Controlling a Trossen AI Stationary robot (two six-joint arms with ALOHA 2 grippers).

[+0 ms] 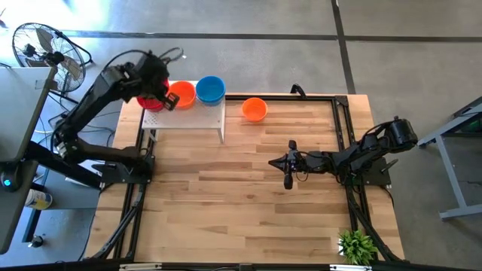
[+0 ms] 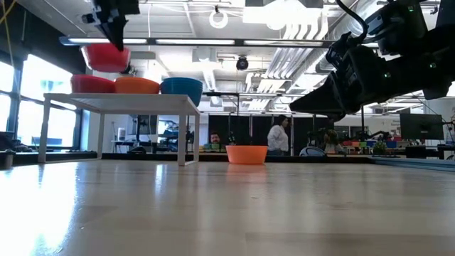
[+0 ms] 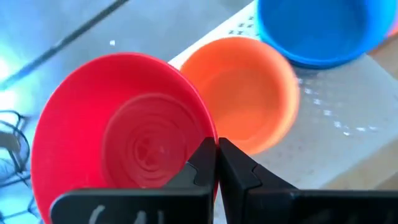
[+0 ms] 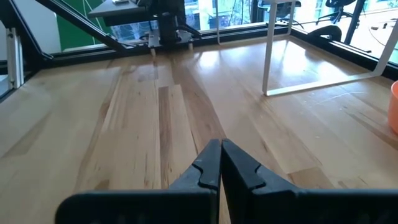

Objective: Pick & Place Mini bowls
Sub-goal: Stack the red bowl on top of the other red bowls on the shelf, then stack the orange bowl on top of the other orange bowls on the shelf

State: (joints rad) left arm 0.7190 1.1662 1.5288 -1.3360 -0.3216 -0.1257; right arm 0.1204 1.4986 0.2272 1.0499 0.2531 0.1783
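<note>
A small round red plastic bowl (image 2: 105, 57) hangs in the air above the left end of the white perforated board (image 1: 184, 114), pinched by its rim in the left tool (image 3: 216, 163). The tool's two dark fingers are pressed tight together with only the bowl's thin wall between them, as the left wrist view shows plainly. In the low view the bowl sits clear of everything beneath it, tilted a little, not yet set down.

Right below it on the raised board rests a second red bowl (image 2: 92, 84), and beside that an orange plastic bowl (image 1: 181, 94), then two stacked blue plastic bowls (image 1: 210, 89), all in a row and close together. So four bowls look placed on the board, with the held one seemingly about to go onto or into the red one under it, judging by where it hangs.

One more orange bowl (image 1: 254, 109) stands alone on the wooden bench (image 1: 241, 203), just past the board's right end. That one appears to be what is left.

The right tool (image 1: 288, 179) waits low over the middle of the bench, fingers fully closed on nothing, well apart from any bowl.
</note>
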